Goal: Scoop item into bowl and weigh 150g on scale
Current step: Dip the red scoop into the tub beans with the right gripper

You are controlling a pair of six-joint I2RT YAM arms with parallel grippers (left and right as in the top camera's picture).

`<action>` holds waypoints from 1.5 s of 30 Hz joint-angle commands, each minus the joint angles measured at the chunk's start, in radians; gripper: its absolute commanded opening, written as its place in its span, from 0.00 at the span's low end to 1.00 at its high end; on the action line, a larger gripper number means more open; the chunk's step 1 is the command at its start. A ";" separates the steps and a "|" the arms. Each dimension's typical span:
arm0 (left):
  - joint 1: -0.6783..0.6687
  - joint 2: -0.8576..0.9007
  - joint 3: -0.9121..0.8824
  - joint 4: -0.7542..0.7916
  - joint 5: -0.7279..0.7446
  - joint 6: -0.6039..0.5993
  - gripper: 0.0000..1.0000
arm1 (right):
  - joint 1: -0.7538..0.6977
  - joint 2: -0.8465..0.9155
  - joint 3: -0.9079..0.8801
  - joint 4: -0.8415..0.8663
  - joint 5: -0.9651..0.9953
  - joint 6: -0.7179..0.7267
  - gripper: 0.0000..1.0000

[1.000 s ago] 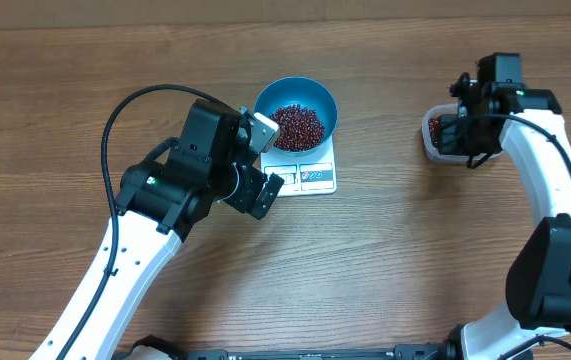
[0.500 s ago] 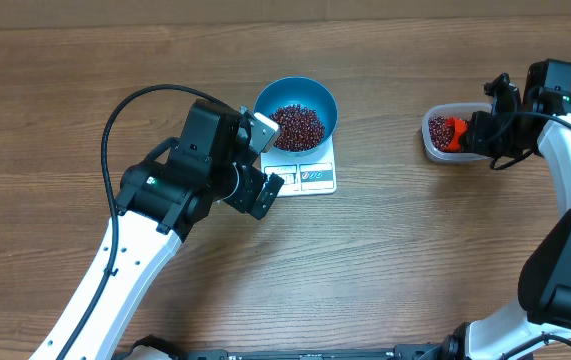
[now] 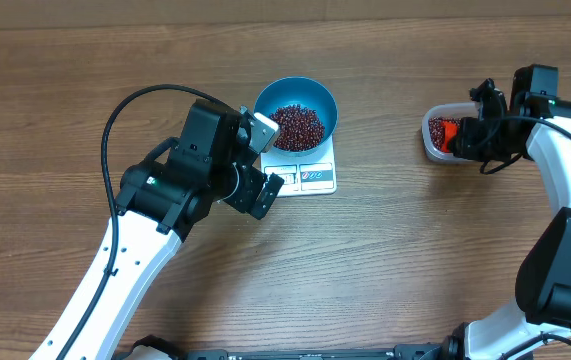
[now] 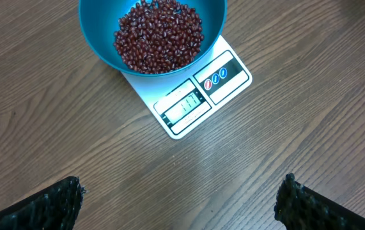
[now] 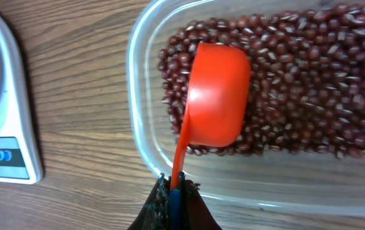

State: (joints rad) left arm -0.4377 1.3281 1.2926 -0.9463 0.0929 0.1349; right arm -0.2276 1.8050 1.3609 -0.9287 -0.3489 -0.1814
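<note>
The blue bowl stands on the white scale with a heap of red-brown beans in it. My left gripper hovers open just in front of the scale, with nothing between its fingers. At the right, more beans fill a clear plastic tub. My right gripper is shut on the handle of an orange scoop. The scoop's cup lies on the tub's beans, its rounded back towards the camera.
The wooden table carries only the scale with the bowl and the tub. The left arm reaches in from the lower left. The right arm runs along the right edge. A corner of the scale shows in the right wrist view.
My right gripper drew back to the right from over the tub, then shifted slightly left again; the orange scoop now shows in the tub. The left arm has not moved.
</note>
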 commanded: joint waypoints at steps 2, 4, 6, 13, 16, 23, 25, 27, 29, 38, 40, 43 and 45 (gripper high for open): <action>0.000 -0.008 -0.008 0.002 -0.007 0.018 1.00 | -0.007 0.009 -0.015 0.018 -0.148 -0.007 0.04; 0.000 -0.008 -0.008 0.002 -0.007 0.019 1.00 | -0.018 0.009 -0.015 0.021 -0.169 -0.007 0.04; 0.000 -0.008 -0.008 0.002 -0.007 0.019 1.00 | -0.032 0.009 -0.015 0.023 -0.170 -0.007 0.04; 0.000 -0.008 -0.008 0.002 -0.007 0.019 1.00 | -0.056 0.014 -0.015 0.027 -0.171 -0.008 0.04; 0.000 -0.008 -0.008 0.002 -0.007 0.019 1.00 | -0.056 0.031 -0.015 0.028 -0.171 -0.007 0.04; 0.000 -0.008 -0.008 0.002 -0.007 0.019 1.00 | -0.069 0.063 -0.015 0.042 -0.222 -0.006 0.04; 0.000 -0.008 -0.008 0.002 -0.007 0.018 1.00 | -0.082 0.063 -0.015 0.051 -0.236 -0.002 0.04; 0.000 -0.008 -0.008 0.002 -0.007 0.019 1.00 | -0.098 0.063 -0.015 0.051 -0.266 0.000 0.04; 0.000 -0.008 -0.008 0.002 -0.007 0.019 1.00 | -0.115 0.063 -0.015 0.051 -0.301 0.000 0.04; 0.000 -0.008 -0.008 0.002 -0.007 0.019 1.00 | -0.174 0.063 -0.015 0.039 -0.391 -0.008 0.04; 0.000 -0.008 -0.008 0.002 -0.007 0.019 1.00 | -0.183 0.063 -0.015 0.037 -0.409 -0.011 0.04; 0.000 -0.008 -0.008 0.002 -0.007 0.019 1.00 | -0.197 0.063 -0.015 0.034 -0.431 -0.011 0.04; 0.000 -0.008 -0.008 0.002 -0.007 0.019 1.00 | -0.206 0.063 -0.015 0.029 -0.441 -0.011 0.04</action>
State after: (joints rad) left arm -0.4377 1.3281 1.2926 -0.9459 0.0929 0.1349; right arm -0.4179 1.8622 1.3499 -0.8974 -0.7292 -0.1818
